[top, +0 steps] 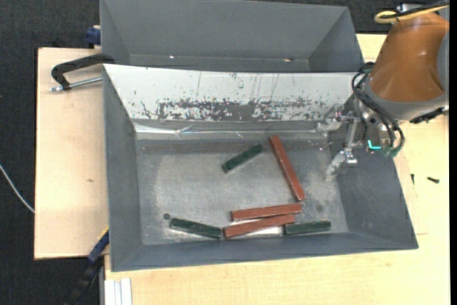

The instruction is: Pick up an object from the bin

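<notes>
My gripper (340, 162) hangs at the bin's right side, above the floor, with its fingers pointing down and nothing between them. The nearest thing is a long red-brown stick (286, 168) lying slanted on the floor, just left of the gripper. A short dark green stick (242, 158) lies further left, near the middle of the bin.
Along the bin's front lie two more red-brown sticks (265, 212), (251, 228) and two dark green sticks (308, 228), (195, 228). A small dark speck (166, 217) sits at the front left. The arm with its orange cover stands over the right rim.
</notes>
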Motion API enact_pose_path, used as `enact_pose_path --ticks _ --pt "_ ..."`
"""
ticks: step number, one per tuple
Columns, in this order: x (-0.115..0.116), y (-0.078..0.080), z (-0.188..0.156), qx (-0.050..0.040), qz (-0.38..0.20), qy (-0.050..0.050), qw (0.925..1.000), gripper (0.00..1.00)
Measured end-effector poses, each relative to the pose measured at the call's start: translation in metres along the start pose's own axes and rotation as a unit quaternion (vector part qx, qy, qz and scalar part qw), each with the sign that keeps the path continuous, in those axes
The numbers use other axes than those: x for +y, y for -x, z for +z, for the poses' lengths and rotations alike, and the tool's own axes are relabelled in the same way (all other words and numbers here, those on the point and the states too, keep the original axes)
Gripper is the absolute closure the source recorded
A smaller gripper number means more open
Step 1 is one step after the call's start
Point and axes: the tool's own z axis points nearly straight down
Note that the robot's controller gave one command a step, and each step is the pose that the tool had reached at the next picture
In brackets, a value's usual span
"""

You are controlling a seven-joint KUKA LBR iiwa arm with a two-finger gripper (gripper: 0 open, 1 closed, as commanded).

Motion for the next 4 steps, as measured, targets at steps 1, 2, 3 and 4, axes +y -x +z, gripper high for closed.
enact_pose_path --ticks 1,2,3,4 --pt "0.000 0.002 -0.005 -0.0041 -0.001 -0.001 1.0000 0.00" --pt "0.020 0.005 0.008 -0.0059 0.049 -0.002 0.9988 0.00" --pt "0.057 0.008 0.055 -0.0050 0.098 0.001 0.9952 0.00" --pt "0.056 0.015 0.073 -0.0042 0.118 0.001 0.9930 1.00"
